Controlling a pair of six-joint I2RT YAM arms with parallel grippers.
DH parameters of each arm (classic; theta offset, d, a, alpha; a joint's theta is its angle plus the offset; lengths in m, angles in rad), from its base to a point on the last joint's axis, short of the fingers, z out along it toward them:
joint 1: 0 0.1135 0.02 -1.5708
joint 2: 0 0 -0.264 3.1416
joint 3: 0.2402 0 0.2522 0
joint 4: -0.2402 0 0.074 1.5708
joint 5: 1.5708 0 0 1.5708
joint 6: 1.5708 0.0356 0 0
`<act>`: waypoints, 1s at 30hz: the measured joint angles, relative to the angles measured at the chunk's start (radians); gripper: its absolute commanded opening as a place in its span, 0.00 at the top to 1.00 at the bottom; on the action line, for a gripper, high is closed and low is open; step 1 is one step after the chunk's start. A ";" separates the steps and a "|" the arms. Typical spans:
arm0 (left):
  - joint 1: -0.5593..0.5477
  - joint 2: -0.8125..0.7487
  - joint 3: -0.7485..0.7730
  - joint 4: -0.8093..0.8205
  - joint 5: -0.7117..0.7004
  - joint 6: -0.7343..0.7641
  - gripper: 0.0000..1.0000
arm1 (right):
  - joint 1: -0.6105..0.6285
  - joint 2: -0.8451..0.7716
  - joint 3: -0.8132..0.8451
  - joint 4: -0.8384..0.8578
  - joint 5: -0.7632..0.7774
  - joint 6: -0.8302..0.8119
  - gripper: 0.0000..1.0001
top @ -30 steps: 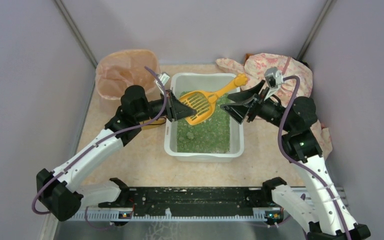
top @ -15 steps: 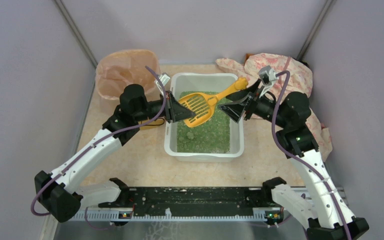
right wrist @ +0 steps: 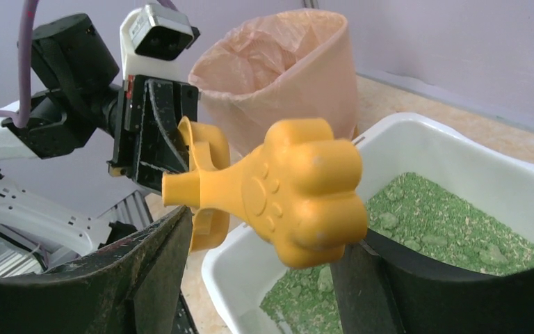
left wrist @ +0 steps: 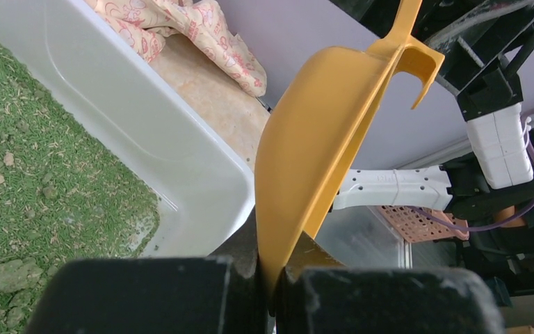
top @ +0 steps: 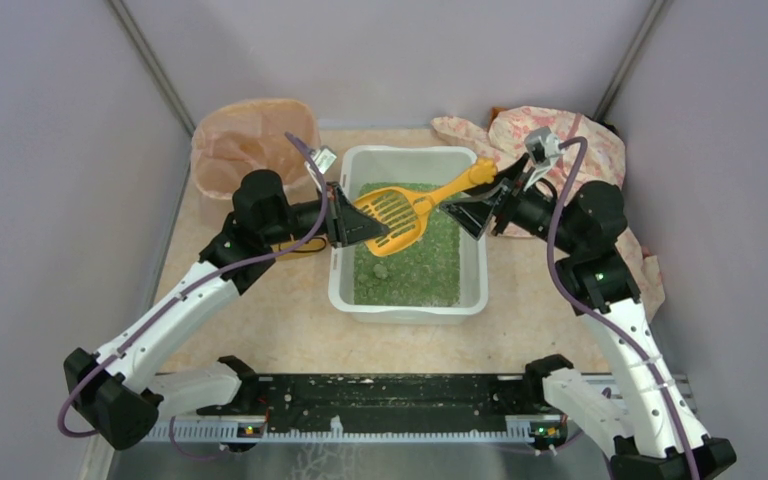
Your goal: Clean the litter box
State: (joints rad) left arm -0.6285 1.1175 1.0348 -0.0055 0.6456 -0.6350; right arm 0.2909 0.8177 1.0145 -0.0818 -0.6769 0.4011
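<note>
The white litter box [top: 405, 311] holds green litter with a few clumps [top: 381, 269]. An orange-yellow slotted scoop [top: 400, 210] hangs tilted above the litter. My left gripper [top: 345, 222] is shut on the edge of the scoop's bowl [left wrist: 320, 139], with its jaws [left wrist: 274, 278] pinched on the thin wall. My right gripper [top: 475, 205] is open, and the scoop's paw-shaped handle end [right wrist: 299, 188] sits between its fingers [right wrist: 264, 240] without being clamped. The box wall shows in the left wrist view [left wrist: 146, 125] and the right wrist view [right wrist: 403, 139].
A round bin lined with a peach bag [top: 243, 145] stands at the back left, also seen in the right wrist view [right wrist: 285, 69]. A patterned cloth [top: 550, 135] lies at the back right. A black rail [top: 390, 410] runs along the near edge. Walls close in on three sides.
My right gripper has opened a little wider at the scoop's handle, which now lies between its open fingers. My left gripper has barely moved, still holding the scoop.
</note>
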 measured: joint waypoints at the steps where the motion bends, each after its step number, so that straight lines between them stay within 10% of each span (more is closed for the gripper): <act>1: 0.000 -0.002 -0.001 0.001 0.001 0.000 1.00 | -0.001 0.009 0.010 0.002 -0.002 0.002 0.32; 7: 0.000 -0.032 -0.035 0.009 0.012 -0.007 1.00 | -0.002 0.054 0.049 0.037 -0.028 0.020 0.36; 18: 0.012 -0.026 -0.063 0.052 0.026 -0.027 1.00 | 0.000 0.057 0.056 0.082 -0.085 0.073 1.00; 23: 0.015 -0.023 -0.066 0.066 0.024 -0.030 0.97 | 0.001 0.057 0.061 0.089 -0.113 0.093 1.00; 30: 0.018 -0.026 -0.065 0.051 0.013 -0.019 0.06 | 0.000 0.058 0.061 0.098 -0.087 0.097 1.00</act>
State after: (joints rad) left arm -0.6106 1.0916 0.9699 0.0460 0.6582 -0.6544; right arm 0.2909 0.8761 1.0756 0.0158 -0.7643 0.4980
